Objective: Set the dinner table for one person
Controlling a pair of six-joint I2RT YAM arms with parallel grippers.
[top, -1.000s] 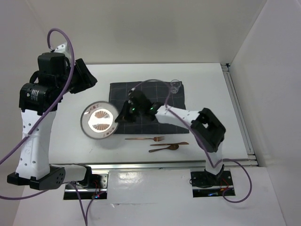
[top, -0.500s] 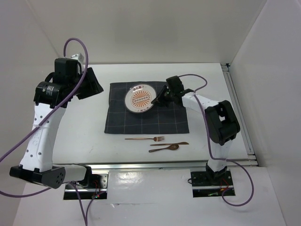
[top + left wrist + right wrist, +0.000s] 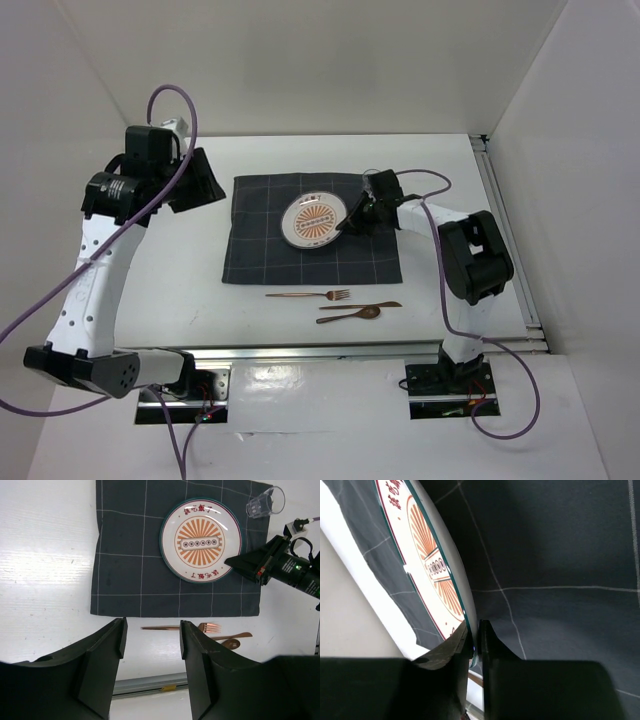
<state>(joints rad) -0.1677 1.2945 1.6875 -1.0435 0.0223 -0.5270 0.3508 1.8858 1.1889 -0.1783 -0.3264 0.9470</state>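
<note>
**My right hand pinches the plate, my left hangs spread**

Nearest my bases, on the bare white desk (image 3: 190, 300), a copper fork (image 3: 308, 295) lies crosswise with its tines to the right. Just beside it on the near right lies a copper spoon (image 3: 352, 315), with another slim copper handle close against it that I cannot name.

Just beyond them the dark grey grid-lined cloth (image 3: 260, 250) is spread flat on the desk. My left hand (image 3: 152, 625) hangs high above the desk's left side, its two fingers (image 3: 107, 645) spread apart with nothing between them.

Farther on, the round plate (image 3: 313, 220), with an orange sunburst and a green rim, sits over the far middle of the cloth. My right hand (image 3: 345, 222) reaches in from the right, and its fingers are pressed on the plate's right rim, one above and one below. I cannot tell whether the plate lies fully flat on the cloth.

Farthest off, a clear glass (image 3: 264, 502) stands at the cloth's far right corner, apart from the plate.
</note>
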